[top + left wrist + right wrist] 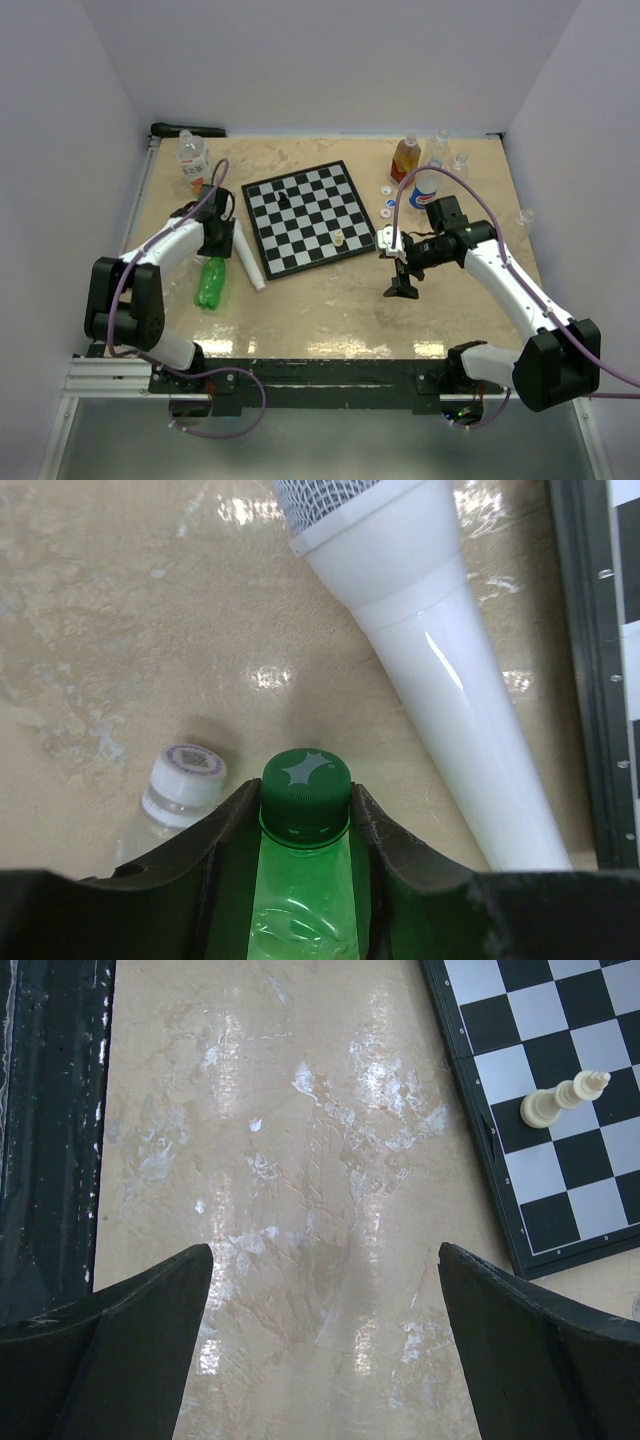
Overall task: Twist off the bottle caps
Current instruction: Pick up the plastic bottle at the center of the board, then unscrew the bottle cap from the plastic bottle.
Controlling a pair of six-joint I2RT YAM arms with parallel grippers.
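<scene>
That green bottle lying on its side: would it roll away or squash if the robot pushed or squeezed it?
The green bottle lies on its side and is round, so a sideways push would probably roll it. It seems empty and thin-walled, so likely light and easily dented. The left gripper hugs its green cap, which looks stiffer.

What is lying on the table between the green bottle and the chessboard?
A white microphone lies between the green bottle and the chessboard; the top view shows it.
</scene>
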